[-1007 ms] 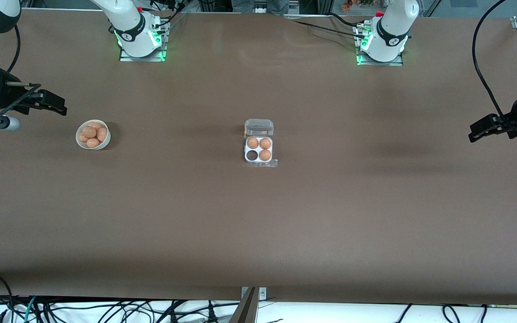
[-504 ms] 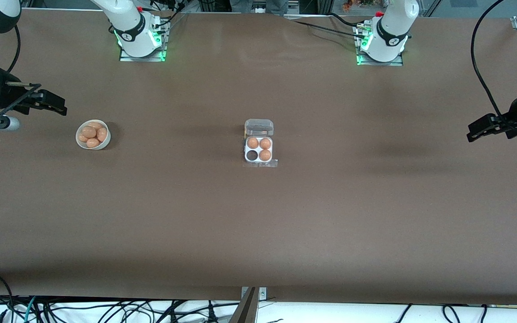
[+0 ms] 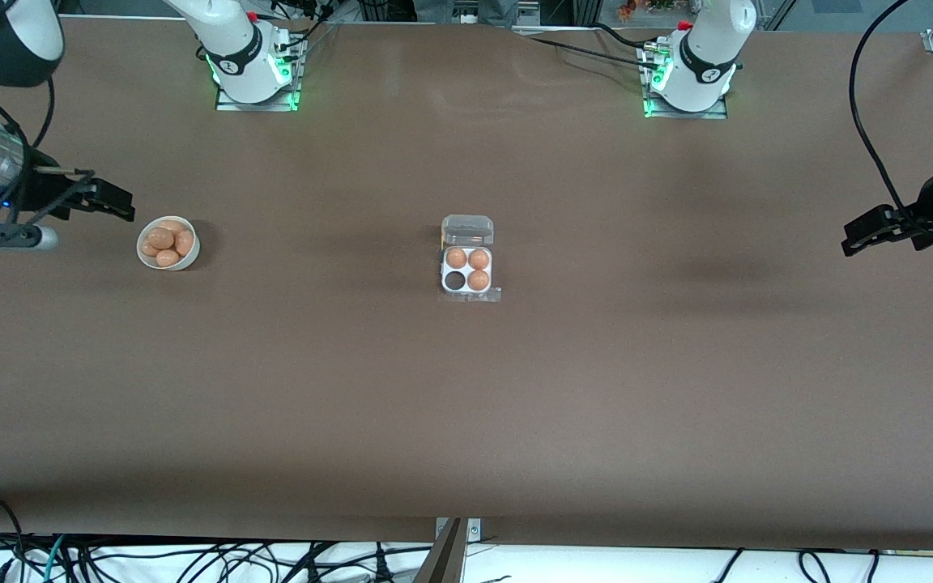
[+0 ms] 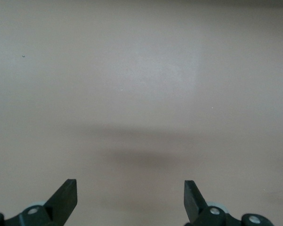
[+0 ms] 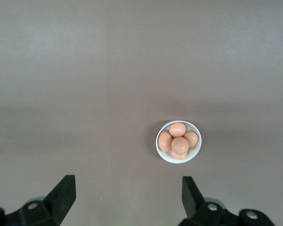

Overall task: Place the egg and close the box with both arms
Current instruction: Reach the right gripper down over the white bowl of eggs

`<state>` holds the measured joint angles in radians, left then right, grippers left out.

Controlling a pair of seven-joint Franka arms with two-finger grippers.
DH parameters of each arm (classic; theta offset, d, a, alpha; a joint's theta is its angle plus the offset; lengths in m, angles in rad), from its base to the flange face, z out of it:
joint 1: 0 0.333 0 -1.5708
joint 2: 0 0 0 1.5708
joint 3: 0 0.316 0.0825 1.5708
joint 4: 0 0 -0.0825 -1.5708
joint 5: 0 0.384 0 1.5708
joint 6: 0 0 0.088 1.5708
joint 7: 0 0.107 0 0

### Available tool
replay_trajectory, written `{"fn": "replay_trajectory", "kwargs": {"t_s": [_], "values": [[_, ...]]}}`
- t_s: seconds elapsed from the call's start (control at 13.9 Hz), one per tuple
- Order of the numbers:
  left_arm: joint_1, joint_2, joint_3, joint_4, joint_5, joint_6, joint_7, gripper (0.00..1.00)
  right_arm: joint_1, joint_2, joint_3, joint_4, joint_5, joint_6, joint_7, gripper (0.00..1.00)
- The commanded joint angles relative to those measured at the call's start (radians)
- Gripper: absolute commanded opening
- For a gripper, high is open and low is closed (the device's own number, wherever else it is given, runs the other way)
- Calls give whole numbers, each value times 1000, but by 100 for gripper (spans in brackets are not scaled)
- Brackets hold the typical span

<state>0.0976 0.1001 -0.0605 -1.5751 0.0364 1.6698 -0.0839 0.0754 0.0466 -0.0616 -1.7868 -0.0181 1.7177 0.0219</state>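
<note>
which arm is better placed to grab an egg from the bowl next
Right. The right gripper hangs open close beside the bowl of eggs, which its wrist view already shows. The left gripper waits open at the table's other end.

Under my fingers the table [image 3: 466,421] looks matt brown, faintly grainy. On it, the box [image 3: 467,270] has a white tray and a clear, glossy plastic lid; beside it the bowl [image 3: 168,243] looks smooth white, its eggs [image 5: 178,139] satin-smooth.

Open box [image 3: 467,267] mid-table (three eggs, one empty cell), bowl [image 3: 168,244] beside right hand [image 3: 114,202].
</note>
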Motion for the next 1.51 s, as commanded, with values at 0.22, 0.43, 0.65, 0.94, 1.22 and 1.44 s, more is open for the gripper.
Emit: {"fn": "replay_trajectory", "kwargs": {"t_s": [0.22, 0.43, 0.65, 0.94, 1.22, 1.44], "values": [[4, 12, -5, 29, -6, -30, 13, 100, -12, -27, -95, -412, -6, 463, -166, 100], [4, 12, -5, 29, -6, -30, 13, 100, -12, -16, -128, -528, -63, 597, -214, 100], [4, 12, -5, 29, -6, -30, 15, 100, -12, 22, -167, -600, -100, 713, -220, 100], [-1, 12, -5, 29, -6, -31, 13, 100, -12, 70, -167, -625, -100, 761, -220, 100], [-1, 12, -4, 29, -6, -31, 15, 100, -12, 108, -167, -623, -102, 766, -220, 100], [-1, 12, -5, 29, -6, -31, 12, 100, -12, 117, -167, -623, -105, 764, -235, 100]]}}
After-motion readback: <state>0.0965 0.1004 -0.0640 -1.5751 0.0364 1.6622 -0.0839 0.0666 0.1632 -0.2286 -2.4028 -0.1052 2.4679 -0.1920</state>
